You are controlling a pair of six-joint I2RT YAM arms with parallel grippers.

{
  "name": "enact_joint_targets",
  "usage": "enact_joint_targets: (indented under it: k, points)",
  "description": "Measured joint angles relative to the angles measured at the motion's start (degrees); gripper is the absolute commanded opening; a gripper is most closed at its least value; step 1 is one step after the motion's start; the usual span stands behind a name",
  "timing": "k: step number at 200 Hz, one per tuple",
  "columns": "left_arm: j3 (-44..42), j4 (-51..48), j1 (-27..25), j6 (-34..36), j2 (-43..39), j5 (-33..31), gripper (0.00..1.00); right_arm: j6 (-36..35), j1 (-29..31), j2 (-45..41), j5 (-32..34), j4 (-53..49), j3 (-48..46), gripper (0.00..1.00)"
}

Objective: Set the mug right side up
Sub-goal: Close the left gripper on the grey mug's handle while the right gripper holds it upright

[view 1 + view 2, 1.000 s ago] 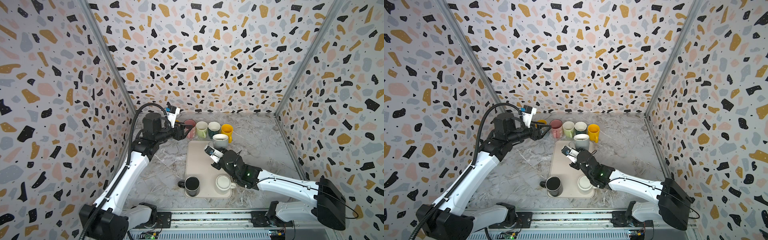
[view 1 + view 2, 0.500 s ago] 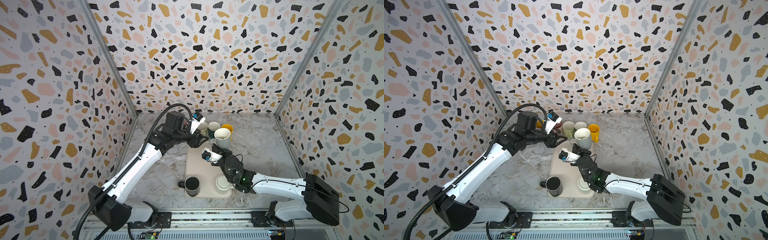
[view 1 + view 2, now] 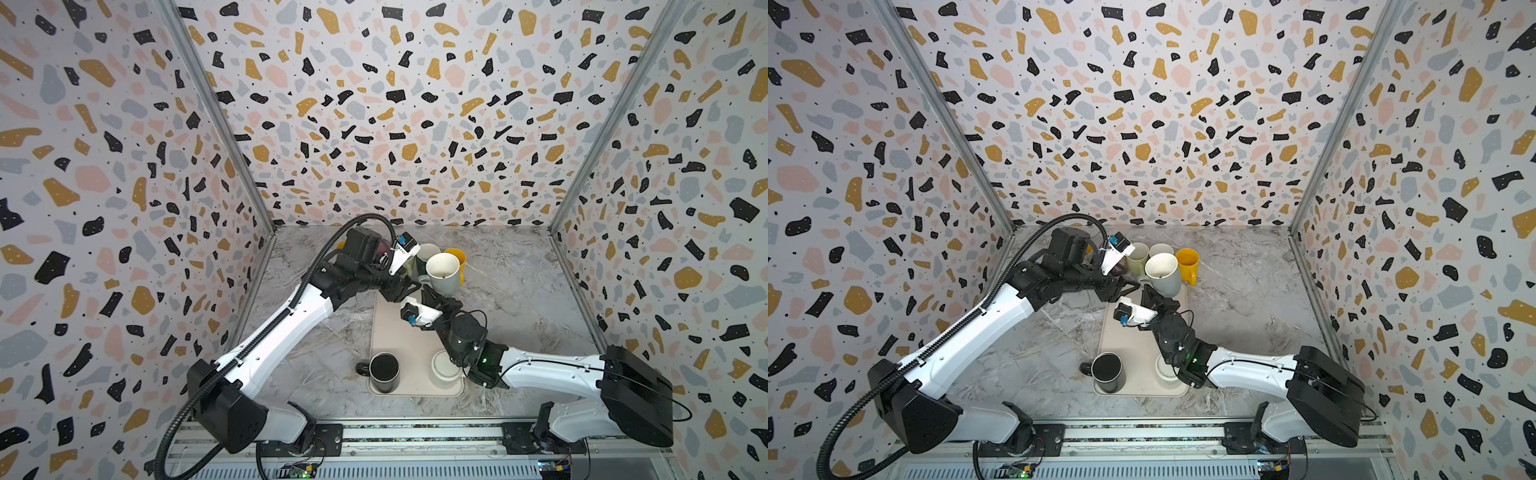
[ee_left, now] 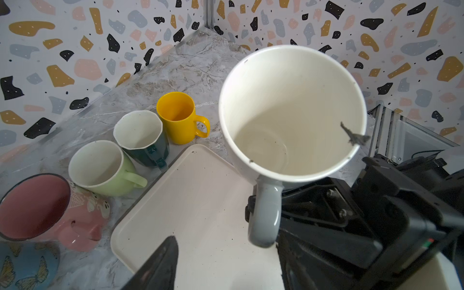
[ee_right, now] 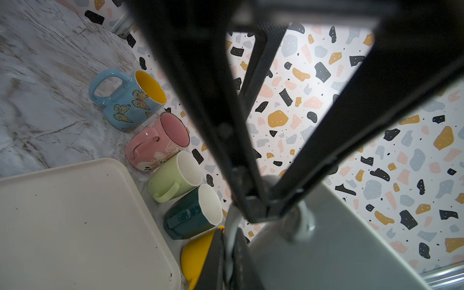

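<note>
Roughly upright, the grey mug (image 3: 444, 272) has a white inside, its mouth facing up, and a dark scrap (image 4: 354, 136) stuck at the rim. It hangs in the air over the far end of the tray (image 3: 390, 336), its handle turned toward the left arm. From below, the right gripper (image 3: 430, 296) is clamped tight on it near the handle's root. The left gripper (image 3: 402, 290) sits just beside the handle, jaws apart and holding nothing. At the front, the right arm covers part of a pale mug (image 3: 441, 368). Exactly where the fingers pinch is hard to make out. Behind, the left arm hides much of the mug row, and the yellow mug (image 3: 458, 254) peeks past the lifted one.
</note>
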Motion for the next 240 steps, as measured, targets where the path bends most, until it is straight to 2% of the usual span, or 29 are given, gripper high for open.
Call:
enact_joint_targets:
  k: [92, 157, 240]
  points:
    - [0.31, 1.14, -0.37, -0.02, 1.27, 2.29, 0.64, -1.27, 0.61, 1.86, -0.04, 2.01, -0.22, 0.0]
    - [0.31, 1.22, -0.76, -0.31, 2.4, 2.97, 0.59, -1.99, 0.68, 2.4, -0.04, 3.15, -0.22, 0.0]
    - [0.31, 1.22, -1.18, -1.03, 2.99, 4.39, 0.33, -2.64, 1.07, 2.51, -0.04, 4.63, -0.22, 0.0]
